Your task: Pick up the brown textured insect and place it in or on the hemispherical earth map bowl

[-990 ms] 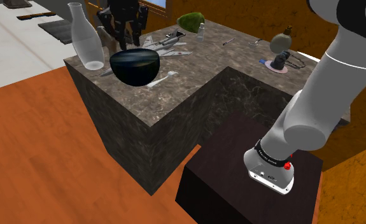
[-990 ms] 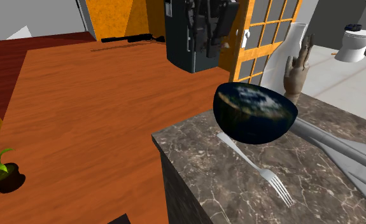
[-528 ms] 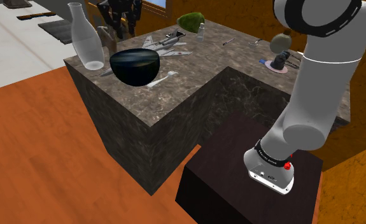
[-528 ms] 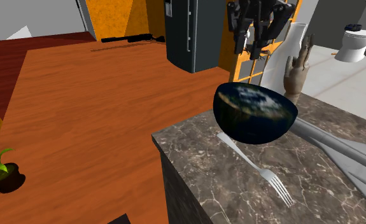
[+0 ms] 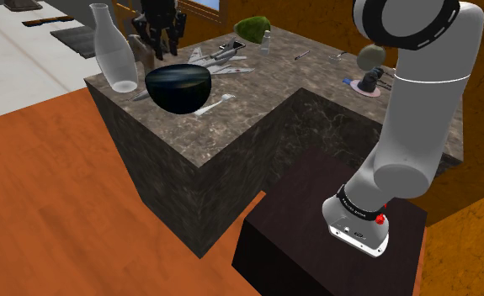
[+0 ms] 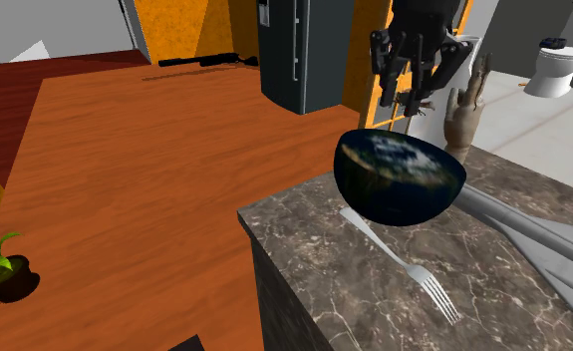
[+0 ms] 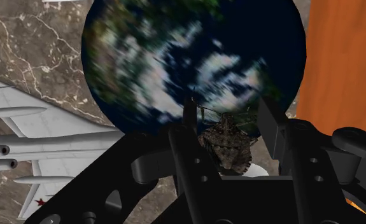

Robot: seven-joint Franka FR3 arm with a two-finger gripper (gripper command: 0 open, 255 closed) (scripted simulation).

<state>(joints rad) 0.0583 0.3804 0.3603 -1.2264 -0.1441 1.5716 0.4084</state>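
Shoulder view: all-black two-finger tool (image 5: 162,46) hangs over the far-left part of the grey marble table (image 5: 231,118), just behind the dark hemispherical earth-map bowl (image 5: 178,87). 2nd ext. view: tool above bowl's far rim; silver fork (image 6: 406,265) lies near bowl. Wrist view: tool pinching brown textured insect (image 7: 226,145) btwn fingers, right above bowl.

Shoulder view, upper left of frame: earth-map bowl (image 5: 178,87) on the counter (image 5: 231,126), near its corner. Bottle (image 5: 114,50) to the bowl's left, toy jet (image 5: 219,57) behind it at right, fork (image 5: 213,103) at its right front. Gripper (image 5: 162,38) above and just behind the bowl, insect (image 7: 227,145) between its fingers. Stand (image 5: 299,244) at lower right.
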